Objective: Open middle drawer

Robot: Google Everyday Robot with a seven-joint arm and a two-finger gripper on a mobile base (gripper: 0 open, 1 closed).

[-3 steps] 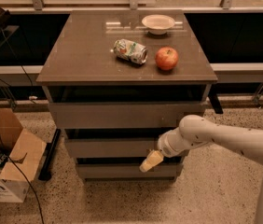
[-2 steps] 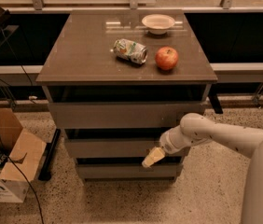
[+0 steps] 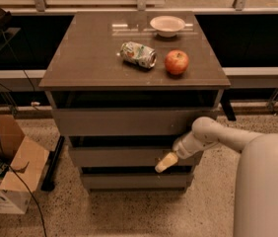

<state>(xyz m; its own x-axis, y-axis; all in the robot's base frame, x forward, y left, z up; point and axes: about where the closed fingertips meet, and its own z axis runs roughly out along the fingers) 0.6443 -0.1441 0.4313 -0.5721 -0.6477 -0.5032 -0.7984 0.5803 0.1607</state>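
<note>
The middle drawer (image 3: pixel 124 156) is the flat grey-brown front at mid-height of the three-drawer cabinet, between a taller top front (image 3: pixel 129 121) and a narrower bottom front (image 3: pixel 134 181). My gripper (image 3: pixel 164 163) hangs on a pale arm that comes in from the right. It sits against the lower right part of the middle drawer front, its yellowish tip at the gap above the bottom drawer.
On the cabinet top (image 3: pixel 89 58) lie a crushed can (image 3: pixel 138 54), a red apple (image 3: pixel 176 62) and a white bowl (image 3: pixel 167 25). An open cardboard box (image 3: pixel 6 167) stands on the floor at the left, with cables near it. My pale body (image 3: pixel 267 191) fills the lower right.
The gripper has shifted slightly right and down along the middle drawer's lower edge. The drawer fronts look the same.
</note>
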